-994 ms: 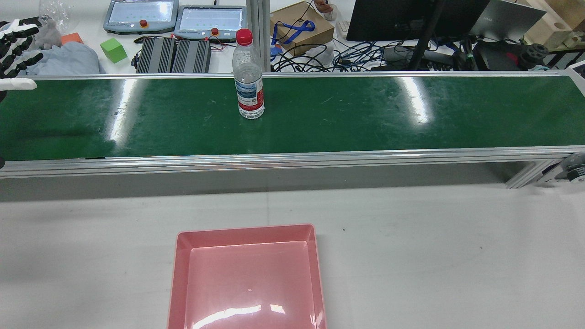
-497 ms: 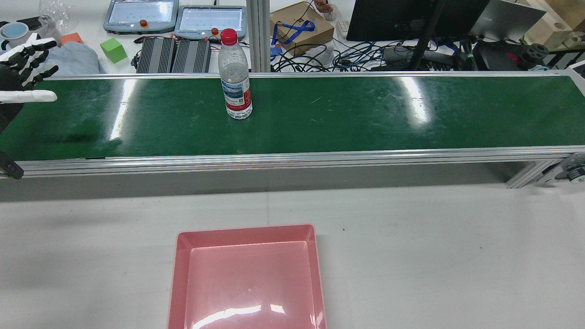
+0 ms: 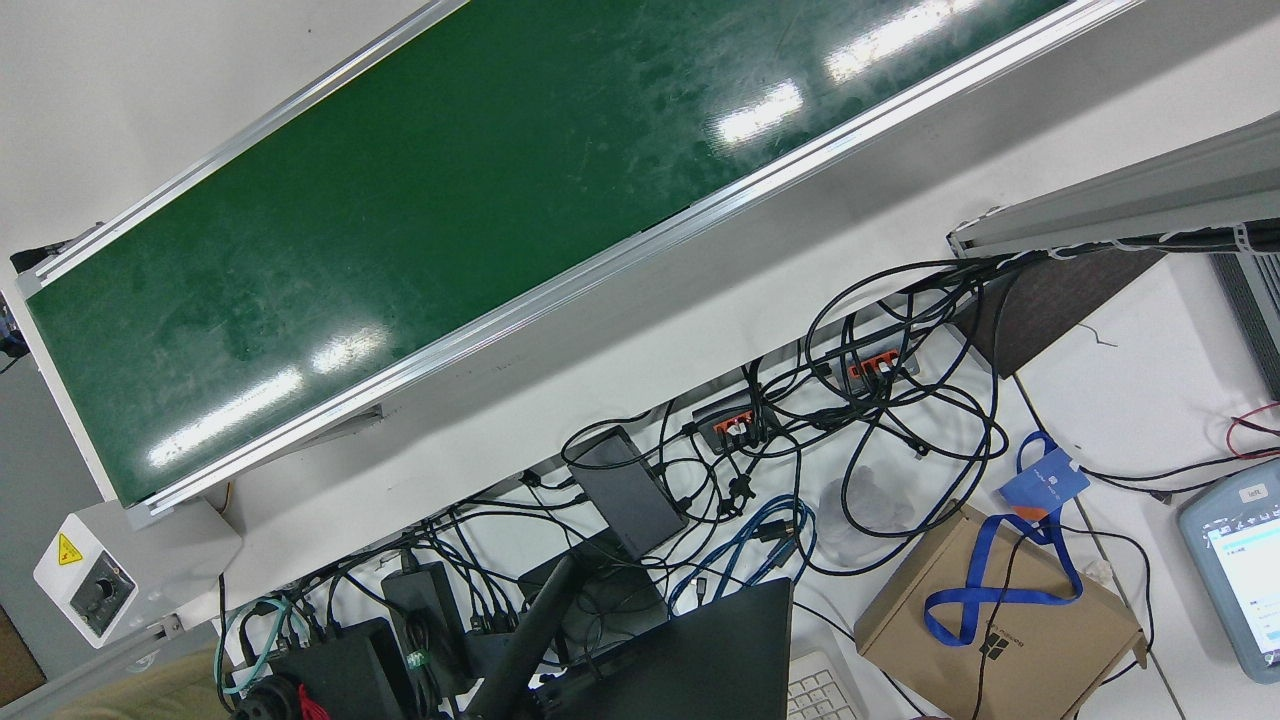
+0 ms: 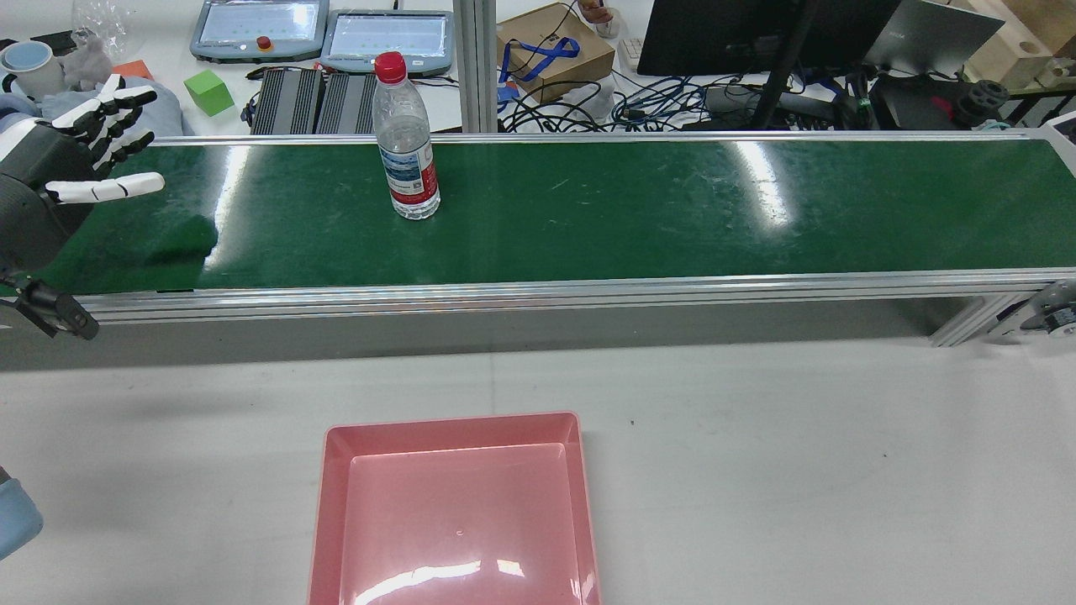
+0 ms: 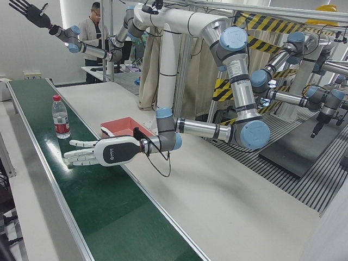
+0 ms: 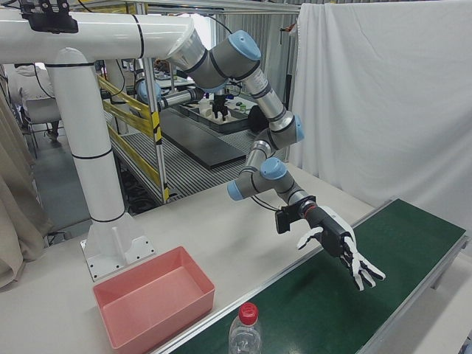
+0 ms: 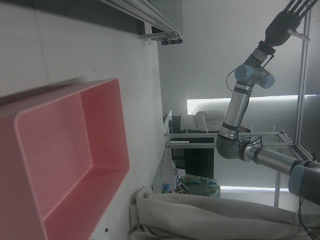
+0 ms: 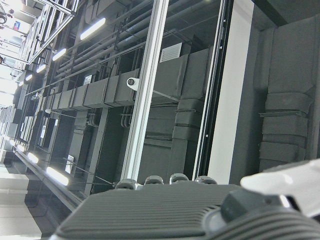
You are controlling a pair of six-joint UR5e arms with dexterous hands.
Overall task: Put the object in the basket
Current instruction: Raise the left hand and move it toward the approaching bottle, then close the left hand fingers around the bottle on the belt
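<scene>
A clear water bottle (image 4: 406, 155) with a red cap stands upright on the green conveyor belt (image 4: 639, 210). It also shows in the left-front view (image 5: 60, 117) and the right-front view (image 6: 245, 333). My left hand (image 4: 92, 160) is open with fingers spread, low over the belt to the bottle's left and apart from it; it also shows from the front corners (image 5: 95, 154) (image 6: 343, 248). The empty pink basket (image 4: 454, 427) sits on the white table near me (image 5: 122, 122) (image 6: 158, 321) (image 7: 65, 165). My right hand (image 5: 30, 12) is raised high, open and empty (image 7: 287, 20).
The belt's aluminium side rail (image 4: 538, 290) runs between basket and belt. Behind the belt are teach pendants (image 4: 256, 29), a green cube (image 4: 208, 92), a cardboard box (image 4: 559, 50) and cables. The front view shows only a bare stretch of belt (image 3: 450, 190).
The bottle has travelled left along the belt toward my left hand. My left hand has moved right, farther in over the belt, still open.
</scene>
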